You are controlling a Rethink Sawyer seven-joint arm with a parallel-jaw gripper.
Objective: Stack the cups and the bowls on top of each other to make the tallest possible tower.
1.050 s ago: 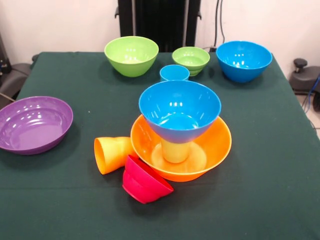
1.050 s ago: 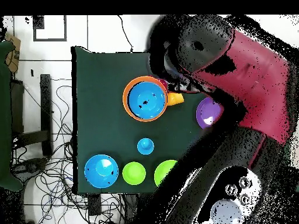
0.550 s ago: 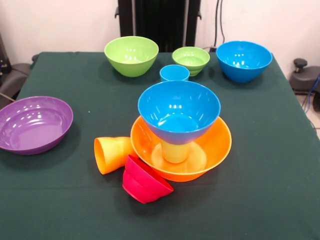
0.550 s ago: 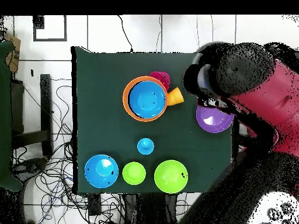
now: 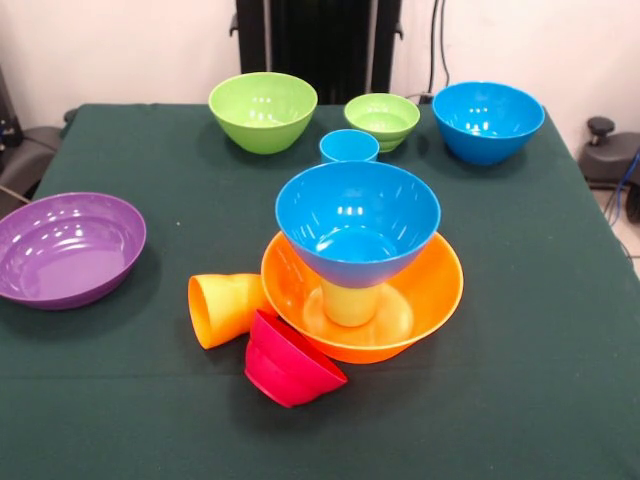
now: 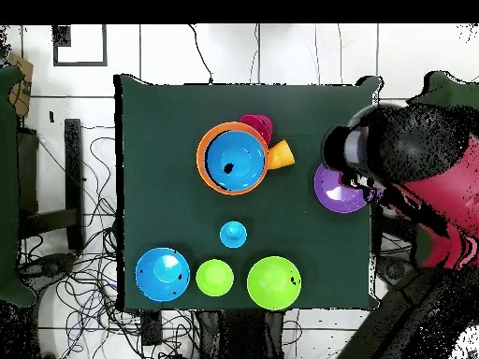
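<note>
With the end effector empty, and whether it's open or closed impossible to tell, the tower [image 5: 360, 265] near the table's middle could be toppled, its blue bowl [image 5: 358, 220] being perched on a narrow lime cup [image 5: 350, 300] in the orange bowl [image 5: 430, 290].

1. A tabletop [image 5: 560, 330] under a dark green cloth [image 6: 168, 168] fills most of the front view.
2. Behind it, a pale wall [image 5: 120, 50] with a black ribbed panel [image 5: 318, 40] at its middle.
3. Black cables [image 5: 438, 45] hang down the wall right of the panel.
4. In the overhead view, a white tiled floor [image 6: 215, 51] surrounds the tabletop.
5. Tangled cables [image 6: 89, 252] lie on the floor at its left side.
6. A black stand [image 6: 65, 178] sits among them.
</note>
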